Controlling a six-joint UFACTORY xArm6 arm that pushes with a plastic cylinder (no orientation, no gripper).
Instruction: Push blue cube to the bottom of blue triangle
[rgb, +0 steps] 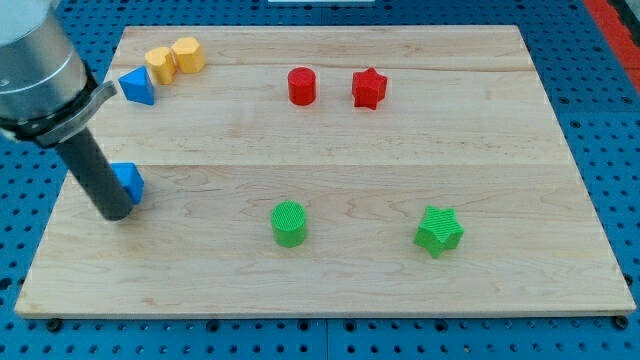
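**Blue cube waiting under the blue triangle, our rod pressing at its left side**

Blue cube (129, 181), a small solid block, is sitting near the left edge of the pale wooden counter (330, 150), partly hidden behind our dark rod. My tip (116, 213) is resting on the wood just at the cube's lower left, touching it or nearly so; we cannot tell which. We are carrying no hand at all, only this rod, so nothing is being gripped.

The blue triangle block (137, 86) is lying well above the cube, toward the view's top left, with two yellow blocks (175, 58) beside it on its upper right. The cube is already standing almost directly below the triangle, but a gap wider than the cube is still left between them. With the tip at the cube's lower left, a push would send it up and to the right.

Elsewhere a red cylinder (302, 86) and a red star (368, 88) are standing near the top, and a green cylinder (289, 223) and a green star (439, 231) near the bottom, all well clear. No containers are showing anywhere.
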